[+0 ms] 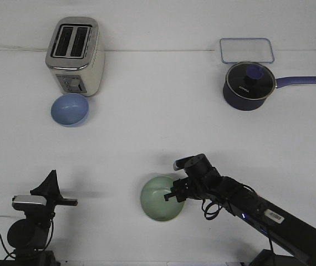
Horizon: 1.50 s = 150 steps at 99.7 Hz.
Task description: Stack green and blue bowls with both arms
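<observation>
The pale green bowl point(158, 198) sits low in the middle of the front view, near the table's front edge. My right gripper point(176, 193) is at the bowl's right rim, with its fingers over the rim. Whether they are closed on the rim is hidden by the wrist. The light blue bowl point(70, 109) stands on the table at the far left, right in front of the toaster. My left gripper point(51, 178) is at the front left, far from both bowls. It is roughly level with its fingers together and holds nothing.
A cream toaster point(75, 55) stands at the back left, touching or nearly touching the blue bowl. A dark navy lidded saucepan point(248, 85) with its handle to the right and a clear rectangular tray point(246, 50) are at the back right.
</observation>
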Each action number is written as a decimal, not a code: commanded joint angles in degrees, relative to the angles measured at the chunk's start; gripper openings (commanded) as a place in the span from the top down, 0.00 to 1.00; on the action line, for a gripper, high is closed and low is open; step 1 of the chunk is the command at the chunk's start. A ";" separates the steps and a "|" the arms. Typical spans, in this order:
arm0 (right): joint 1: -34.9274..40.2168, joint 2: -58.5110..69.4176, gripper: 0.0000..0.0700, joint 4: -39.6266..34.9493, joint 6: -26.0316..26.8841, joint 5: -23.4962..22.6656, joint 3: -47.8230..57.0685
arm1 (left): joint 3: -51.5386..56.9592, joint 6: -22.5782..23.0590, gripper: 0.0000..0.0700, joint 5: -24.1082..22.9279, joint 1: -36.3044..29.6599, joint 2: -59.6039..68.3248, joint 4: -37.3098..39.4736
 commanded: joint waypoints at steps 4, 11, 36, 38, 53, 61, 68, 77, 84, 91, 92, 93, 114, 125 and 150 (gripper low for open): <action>0.85 1.64 0.97 1.55 0.87 0.13 0.74 | -1.11 0.92 0.98 0.02 -0.02 -0.09 0.57; 0.87 2.14 0.74 1.68 0.96 0.09 0.76 | -1.09 0.92 0.98 0.02 -0.04 -0.09 0.57; 0.31 -0.04 0.41 1.27 -0.07 0.04 1.33 | -1.09 0.92 0.98 0.02 -0.04 -0.09 0.74; -0.02 -0.81 0.41 1.14 -0.44 0.07 1.64 | -1.09 0.92 0.98 0.02 -0.02 -0.09 0.79; -3.54 -8.02 0.41 -0.31 -2.56 0.35 4.04 | -0.92 -2.89 0.98 0.02 -0.04 -0.09 1.22; -6.91 -12.85 0.41 -1.62 -5.40 2.51 5.57 | -0.46 -10.01 0.98 -0.02 -0.02 -0.09 1.49; -10.21 -17.49 0.41 -1.36 -9.05 6.01 6.14 | -0.02 -16.20 0.98 -0.02 -0.02 -0.09 1.97; -14.71 -23.21 0.41 -1.11 -14.56 11.98 6.10 | 0.87 -23.87 0.98 -0.09 -0.02 -0.07 1.75; -18.23 -27.15 0.41 -1.66 -17.94 14.91 5.70 | 2.25 -28.68 0.98 -0.09 -0.02 -0.04 0.31; -21.55 -30.86 0.41 -1.53 -19.21 15.13 4.31 | 4.70 -30.08 0.98 -0.02 -0.02 1.07 -3.17; -22.10 -31.50 0.41 -1.46 -19.21 15.13 3.96 | 5.11 -30.21 0.98 -0.02 -0.02 1.38 -3.76; -22.62 -32.06 0.41 -1.44 -19.21 15.15 3.65 | 5.57 -30.34 0.98 -0.02 -0.02 1.73 -4.42; -31.50 -44.54 0.41 1.92 -22.08 14.40 -7.28 | 18.40 -30.18 0.98 0.00 -0.02 16.92 -12.33; -33.77 -50.34 0.41 3.37 -23.80 14.19 -12.26 | 27.41 -30.12 0.98 0.02 -0.02 28.79 -15.19; -35.04 -55.87 0.41 3.17 -24.26 12.48 -14.53 | 45.88 -25.57 0.71 3.82 -0.02 54.29 -21.84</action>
